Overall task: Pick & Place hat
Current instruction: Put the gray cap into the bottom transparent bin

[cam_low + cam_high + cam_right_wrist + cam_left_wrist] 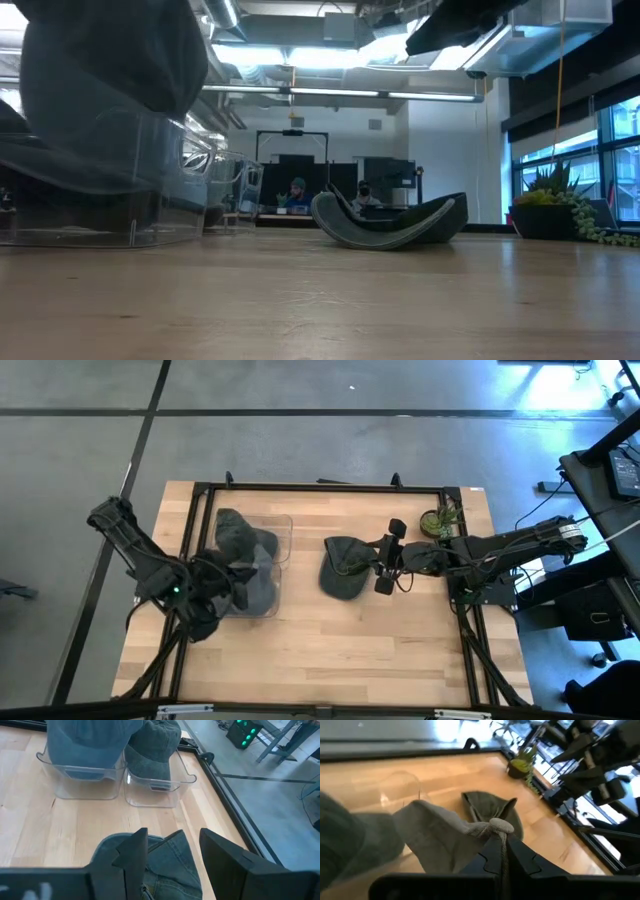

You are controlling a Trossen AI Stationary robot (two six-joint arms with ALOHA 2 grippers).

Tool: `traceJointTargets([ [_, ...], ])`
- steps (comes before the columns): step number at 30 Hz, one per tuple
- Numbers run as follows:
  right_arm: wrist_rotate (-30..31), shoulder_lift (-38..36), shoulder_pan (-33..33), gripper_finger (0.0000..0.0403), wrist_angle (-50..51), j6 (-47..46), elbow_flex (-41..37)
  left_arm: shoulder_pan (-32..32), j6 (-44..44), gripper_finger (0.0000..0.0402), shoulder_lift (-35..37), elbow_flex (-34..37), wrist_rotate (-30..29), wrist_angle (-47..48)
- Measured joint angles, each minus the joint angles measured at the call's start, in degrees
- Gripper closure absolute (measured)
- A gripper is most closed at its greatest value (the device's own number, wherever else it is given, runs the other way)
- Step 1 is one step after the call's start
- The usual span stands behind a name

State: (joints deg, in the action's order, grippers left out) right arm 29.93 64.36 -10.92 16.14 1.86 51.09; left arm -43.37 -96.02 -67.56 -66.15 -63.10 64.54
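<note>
On the wooden table (330, 650) I count three hats and two clear plastic bins (284, 535), which the right wrist view shows side by side.

Hat 1, dark green hat (345, 567): lies loose on the bare wood near the table's middle, between the bins and the right gripper (384, 556). Low view shows it upside down, rocking shape, brim curled up (390, 222).

Right gripper: fingers spread apart, holding nothing, hovering just beside that hat's edge. Right wrist view has the hat (150, 865) directly under the two open fingers (131, 855); whether they touch the fabric is not clear.

Hat 2, grey hat (262, 588): at the near bin, pinched by the left gripper (228, 588). Left wrist view shows the fingers (492, 852) clamped tight on a bunched fold of its cloth (440, 837). Looks partly lifted over the bin wall, but the overhead is too cluttered to be sure.

Hat 3, dark hat (235, 530): sits in the far bin, not touched by either arm. In the right wrist view it is the darker one (90, 740) in the bin beside the grey hat (152, 752).

One potted plant (438, 520) stands at the far right corner of the table, well apart from the hats.
</note>
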Motion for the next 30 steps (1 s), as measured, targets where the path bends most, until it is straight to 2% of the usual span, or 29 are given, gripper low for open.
traceJointTargets([
  [4, 0.0, 0.0, 0.0, 0.0223, 0.0, 1.5, 0.0, 0.9, -5.2, 0.0398, -2.3, 0.0, 2.5, 0.0],
  [7, 0.0, 0.0, 0.0, 0.0223, 0.0, 2.8, 0.0, 1.8, -8.2, 0.0398, -2.6, 0.0, 7.8, 0.7],
  [10, 0.0, 0.0, 0.0, 0.0223, 0.1, 3.5, 0.0, 2.3, -8.5, 0.0397, -2.6, 0.0, 13.9, 3.1],
  [14, 0.0, 0.0, 0.0, 0.0223, 0.1, 4.6, 0.0, 2.4, -7.1, 0.0386, -2.6, 0.0, 15.7, 4.7],
  [17, 0.0, 0.0, 0.0, 0.0223, 0.1, 4.6, 0.0, 2.4, -4.1, 0.0373, -2.3, 0.0, 17.4, 4.8],
  [20, -0.1, 0.0, 0.0, 0.0223, 0.1, 4.6, 0.0, 2.8, -7.4, 0.0355, -2.3, 0.0, 18.1, 6.5],
  [26, -0.1, 0.0, 0.0, 0.0223, 0.1, 4.4, 0.0, 2.6, -16.5, 0.0305, -2.3, -0.6, 26.8, 20.7],
  [30, 0.0, 0.0, 0.0, 0.0223, 0.1, 3.6, 0.0, 2.6, -12.0, 0.0274, -2.1, -2.6, 27.8, 25.7],
])
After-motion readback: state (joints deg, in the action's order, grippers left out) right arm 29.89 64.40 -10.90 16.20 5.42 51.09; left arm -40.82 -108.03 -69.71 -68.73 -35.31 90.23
